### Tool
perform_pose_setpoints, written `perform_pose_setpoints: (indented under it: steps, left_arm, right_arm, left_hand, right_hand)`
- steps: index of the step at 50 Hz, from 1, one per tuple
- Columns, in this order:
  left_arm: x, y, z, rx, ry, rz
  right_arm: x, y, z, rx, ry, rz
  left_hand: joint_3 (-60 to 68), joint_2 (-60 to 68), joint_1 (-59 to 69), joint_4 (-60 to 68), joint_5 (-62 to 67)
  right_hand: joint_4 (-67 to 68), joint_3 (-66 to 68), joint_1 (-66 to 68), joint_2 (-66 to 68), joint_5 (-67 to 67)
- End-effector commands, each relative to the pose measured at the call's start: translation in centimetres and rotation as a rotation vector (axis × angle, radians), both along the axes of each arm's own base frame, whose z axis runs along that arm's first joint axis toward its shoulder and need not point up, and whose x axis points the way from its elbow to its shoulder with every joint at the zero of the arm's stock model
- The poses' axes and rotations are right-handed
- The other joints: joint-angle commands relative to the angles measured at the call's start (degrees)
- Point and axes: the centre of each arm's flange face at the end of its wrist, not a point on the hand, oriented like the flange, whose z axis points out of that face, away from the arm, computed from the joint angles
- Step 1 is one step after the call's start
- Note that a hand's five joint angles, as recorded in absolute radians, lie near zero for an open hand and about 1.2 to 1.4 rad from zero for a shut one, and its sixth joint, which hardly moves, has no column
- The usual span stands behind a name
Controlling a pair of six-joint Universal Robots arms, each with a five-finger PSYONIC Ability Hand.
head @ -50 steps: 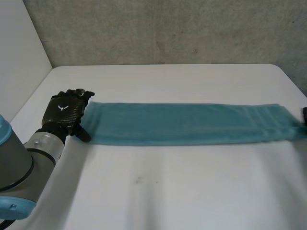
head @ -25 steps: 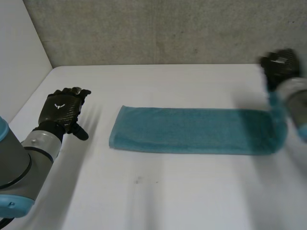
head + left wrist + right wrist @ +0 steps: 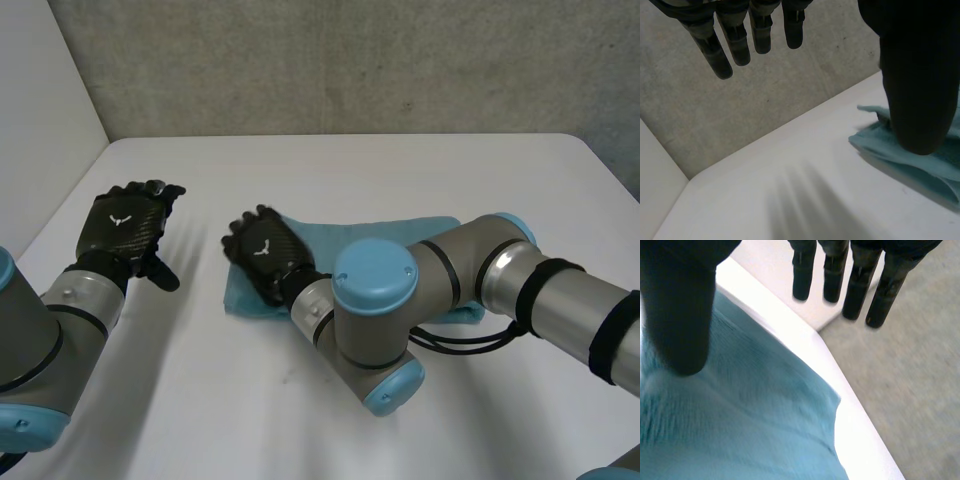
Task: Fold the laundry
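White table [image 3: 250,400] bears the folded teal towel [image 3: 385,230] under my right hand [image 3: 268,255], fingers straight, holding nothing; my left hand [image 3: 125,230] hangs nearby, spread and empty. If my fingertips snag while lifting, the top layer could slide askew.

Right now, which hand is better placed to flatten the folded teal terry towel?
Right, probably. The right hand, fingers straight, is over the folded teal terry towel at its end nearest the left hand. The left hand is open over bare white table beside the towel, apart from it.
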Motion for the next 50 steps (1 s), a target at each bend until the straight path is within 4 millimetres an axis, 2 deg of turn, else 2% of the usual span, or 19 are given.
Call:
perform_pose_setpoints:
  steps: [1, 2, 4, 5, 7, 8, 10, 11, 12, 13, 18, 21, 26, 35, 38, 39, 43, 48, 50]
  left_arm:
    - [-1.0, -0.1, 0.9, -0.037, 0.011, -0.037]
    - [-1.0, -0.1, 0.9, -0.037, 0.011, -0.037]
    - [-2.5, -0.2, 2.0, -0.073, 0.027, -0.078]
    - [-2.5, -0.2, 2.0, -0.073, 0.027, -0.078]
    - [-4.5, -0.1, 2.1, -0.083, 0.034, -0.135]
    - [-4.5, -0.1, 2.1, -0.084, 0.034, -0.135]
    - [-5.7, 0.1, 1.9, -0.084, 0.034, -0.167]
    - [-6.9, 0.3, 1.7, -0.084, 0.034, -0.201]
    - [-7.9, 0.0, 1.3, -0.081, 0.033, -0.221]
    - [-7.9, 0.0, 1.3, -0.081, 0.033, -0.221]
    - [-10.6, -1.1, -1.7, -0.012, 0.001, -0.267]
    - [-10.8, -1.6, -2.7, 0.023, -0.013, -0.267]
    - [-11.2, -2.7, -5.1, 0.109, -0.056, -0.251]
    - [-10.6, -2.8, -5.0, 0.116, -0.061, -0.219]
    - [-10.0, -2.6, -4.6, 0.111, -0.069, -0.178]
    - [-9.7, -2.4, -4.5, 0.112, -0.074, -0.163]
    - [-9.2, -1.7, -4.1, 0.116, -0.078, -0.147]
    - [-8.6, -0.4, -2.8, 0.104, -0.073, -0.149]
    - [-8.1, 0.3, -1.5, 0.086, -0.062, -0.147]
  right_arm:
    - [-4.8, -3.8, 6.5, 0.013, -0.084, -0.260]
    - [-4.8, -3.8, 6.5, 0.013, -0.084, -0.261]
    - [-8.2, -4.9, 8.2, 0.104, -0.146, -0.339]
    - [-8.2, -4.9, 8.2, 0.104, -0.146, -0.339]
    - [-11.4, -5.6, 8.7, 0.197, -0.198, -0.411]
    - [-11.4, -5.6, 8.7, 0.197, -0.198, -0.412]
    - [-15.0, -6.5, 7.2, 0.305, -0.187, -0.508]
    - [-15.0, -6.5, 7.1, 0.305, -0.186, -0.508]
    - [-16.7, -6.8, 6.2, 0.356, -0.170, -0.545]
    - [-16.7, -6.8, 6.2, 0.357, -0.170, -0.546]
    - [-21.2, -7.2, 2.3, 0.507, -0.108, -0.603]
    - [-22.0, -7.4, 1.7, 0.528, -0.108, -0.602]
    - [-23.5, -8.0, 0.1, 0.534, -0.144, -0.593]
    - [-23.8, -8.4, -1.1, 0.543, -0.153, -0.581]
    - [-23.8, -8.4, -1.7, 0.557, -0.147, -0.577]
    - [-23.8, -8.5, -1.8, 0.558, -0.148, -0.579]
    - [-24.1, -8.8, -1.8, 0.553, -0.150, -0.596]
    - [-26.5, -10.0, -0.8, 0.523, -0.165, -0.680]
    - [-27.6, -10.6, 1.8, 0.454, -0.196, -0.712]
  left_hand:
    - [-2.49, -1.84, -1.53, -1.86, -2.73]
    - [-2.49, -1.84, -1.53, -1.86, -2.73]
    - [-2.49, -1.84, -1.53, -1.86, -2.73]
    - [-2.49, -1.84, -1.53, -1.86, -2.73]
    - [-2.28, -1.63, -1.31, -1.64, -2.52]
    - [-2.28, -1.63, -1.31, -1.64, -2.51]
    - [-2.28, -1.63, -1.31, -1.64, -2.51]
    - [-2.28, -1.63, -1.31, -1.64, -2.51]
    - [-2.11, -1.46, -1.15, -1.48, -2.35]
    - [-2.11, -1.46, -1.14, -1.47, -2.35]
    - [-1.78, -1.13, -0.81, -1.14, -2.01]
    - [-1.77, -1.12, -0.81, -1.14, -2.01]
    - [-1.77, -1.12, -0.81, -1.14, -2.01]
    - [-1.77, -1.12, -0.81, -1.14, -2.01]
    - [-1.77, -1.12, -0.81, -1.14, -2.01]
    - [-1.77, -1.12, -0.81, -1.14, -2.01]
    - [-2.28, -1.63, -1.31, -1.64, -2.51]
    - [-2.49, -1.84, -1.53, -1.86, -2.73]
    - [-2.49, -1.84, -1.53, -1.86, -2.73]
  right_hand:
    - [-11.77, -11.81, -8.25, -11.41, -11.64]
    - [-11.77, -11.81, -8.25, -11.41, -11.64]
    - [-11.77, -11.81, -8.25, -11.41, -11.64]
    - [-11.77, -11.81, -8.25, -11.41, -11.64]
    - [-11.77, -11.81, -8.25, -11.41, -11.64]
    - [-11.77, -11.81, -8.25, -11.41, -11.64]
    - [-11.77, -11.81, -8.25, -11.41, -11.64]
    - [-11.77, -11.81, -8.25, -11.41, -11.64]
    - [-11.77, -11.81, -8.25, -11.41, -11.64]
    - [-11.77, -11.81, -8.25, -11.41, -11.64]
    - [-7.51, -7.55, -3.99, -7.16, -7.38]
    - [-5.80, -5.84, -2.28, -5.44, -5.67]
    - [10.98, 10.94, 14.50, 11.33, 11.11]
    - [23.47, 23.43, 26.99, 23.83, 23.60]
    - [37.60, 37.56, 41.12, 37.95, 37.73]
    - [51.76, 51.71, 55.28, 52.11, 51.88]
    - [58.23, 58.19, 61.75, 58.59, 58.36]
    - [58.23, 58.19, 61.75, 58.59, 58.36]
    - [58.23, 58.19, 61.75, 58.59, 58.36]
